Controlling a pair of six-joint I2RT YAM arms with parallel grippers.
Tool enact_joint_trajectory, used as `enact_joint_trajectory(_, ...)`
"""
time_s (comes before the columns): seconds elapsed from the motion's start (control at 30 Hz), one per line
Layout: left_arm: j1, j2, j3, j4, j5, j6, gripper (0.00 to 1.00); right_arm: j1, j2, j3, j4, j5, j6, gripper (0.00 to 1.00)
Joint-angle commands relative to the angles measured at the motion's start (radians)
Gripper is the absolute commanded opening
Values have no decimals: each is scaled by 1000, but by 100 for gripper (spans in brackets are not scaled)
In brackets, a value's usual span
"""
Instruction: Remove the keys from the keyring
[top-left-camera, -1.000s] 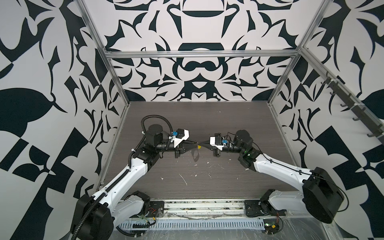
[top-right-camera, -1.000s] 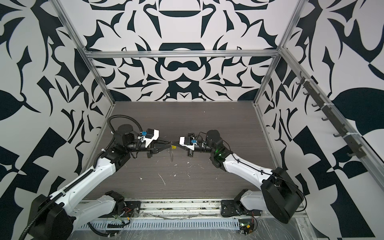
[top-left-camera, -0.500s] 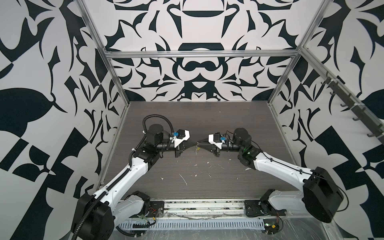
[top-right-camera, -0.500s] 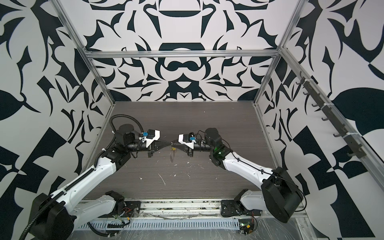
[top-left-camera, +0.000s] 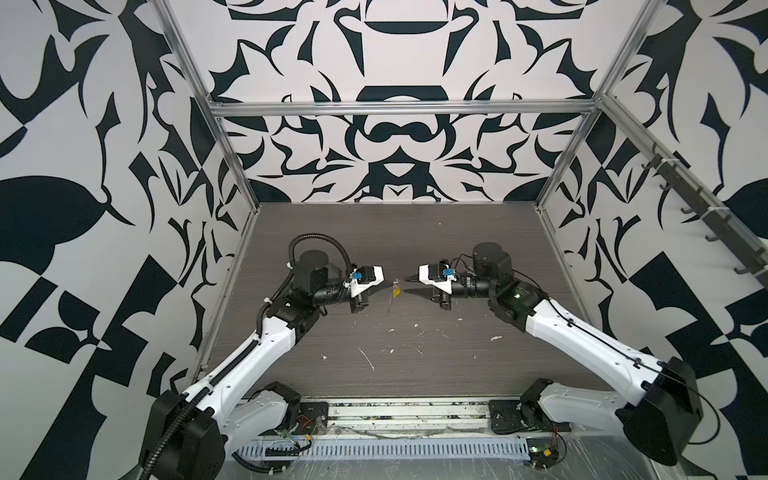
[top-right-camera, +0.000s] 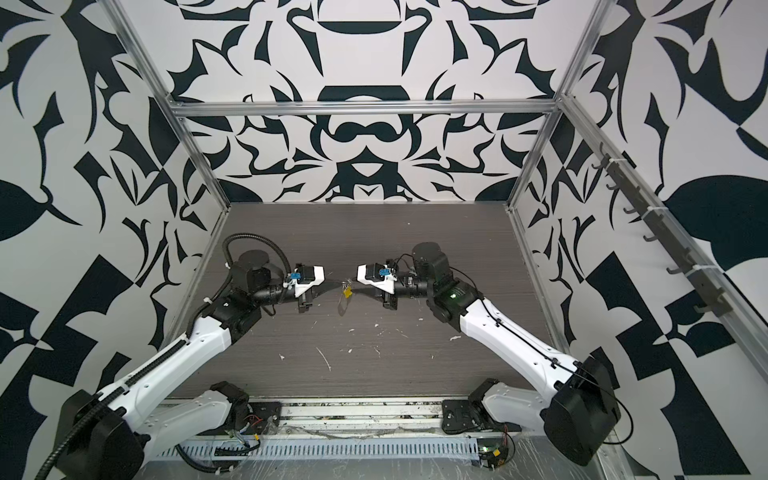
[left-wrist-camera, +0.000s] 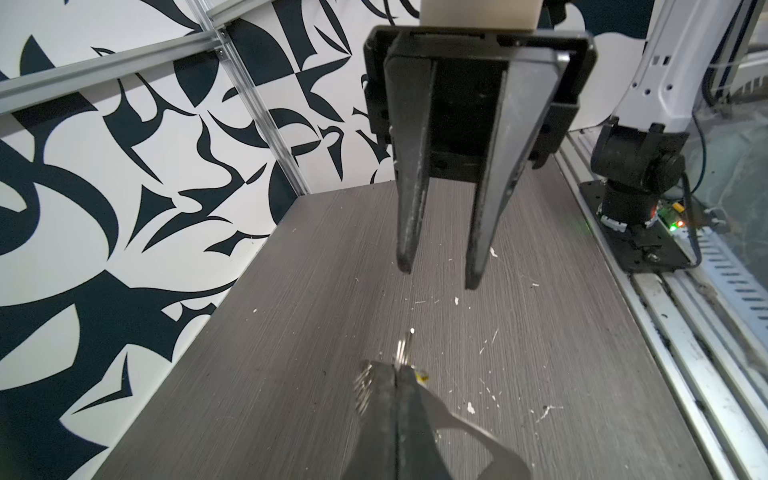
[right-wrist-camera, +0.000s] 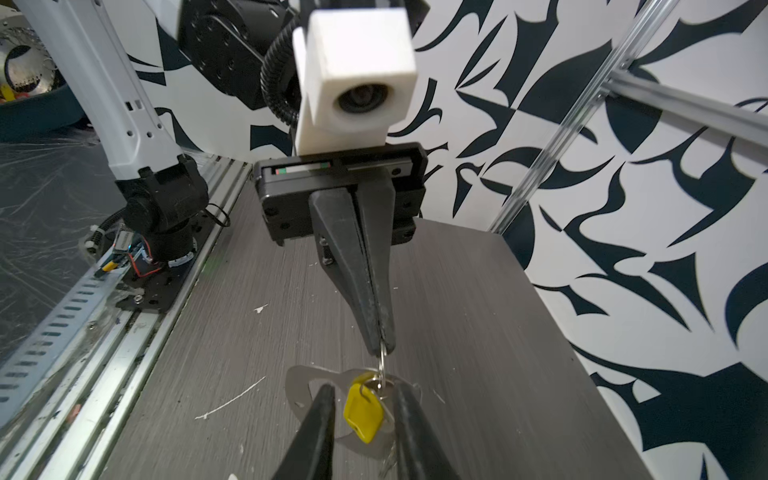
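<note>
My left gripper (top-left-camera: 384, 285) is shut on a silver ring (right-wrist-camera: 381, 360) of the keyring, above the table's middle. From that ring hang the yellow-tagged keys (right-wrist-camera: 363, 411) and the grey strap loop (right-wrist-camera: 299, 384). In both top views the yellow tag (top-left-camera: 397, 293) (top-right-camera: 347, 293) dangles between the two grippers. My right gripper (right-wrist-camera: 363, 385) is open; its fingers (right-wrist-camera: 320, 419) stop just short of the tag without touching it. In the left wrist view my left gripper (left-wrist-camera: 395, 368) pinches the rings, with the strap (left-wrist-camera: 457, 424) trailing beside it and the right gripper (left-wrist-camera: 440, 272) facing it, open.
White scraps (top-left-camera: 365, 359) lie scattered on the dark wood-grain table (top-left-camera: 457, 232) in front of the grippers. Patterned walls close in three sides. A metal rail with the arm bases (top-left-camera: 407, 411) runs along the front edge.
The right gripper has opened and let go of the bundle. The left gripper has closed fully on the ring. Both arms have stayed nearly in place.
</note>
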Motion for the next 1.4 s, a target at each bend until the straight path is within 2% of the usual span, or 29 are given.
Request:
enact_joint_trajectory(0.0, -16, -12, 25, -39, -34, 67, 0, -3, 1, 50, -47, 3, -21, 30)
enact_joint_trajectory(0.2, -27, -15, 30, -65, -40, 79, 0, -4, 35, 72, -54, -9, -28, 30)
enact_joint_trajectory(0.57, -37, -16, 34, -89, -39, 91, 0, -2, 78, 83, -54, -30, -27, 24)
enact_joint_trajectory(0.8, -39, -17, 33, -96, -36, 93, 0, 1, 105, 97, -59, -34, -26, 17)
enact_joint_trajectory(1.37, -40, -23, 30, -96, -36, 87, 0, 20, 124, 99, -104, -13, -41, 20)
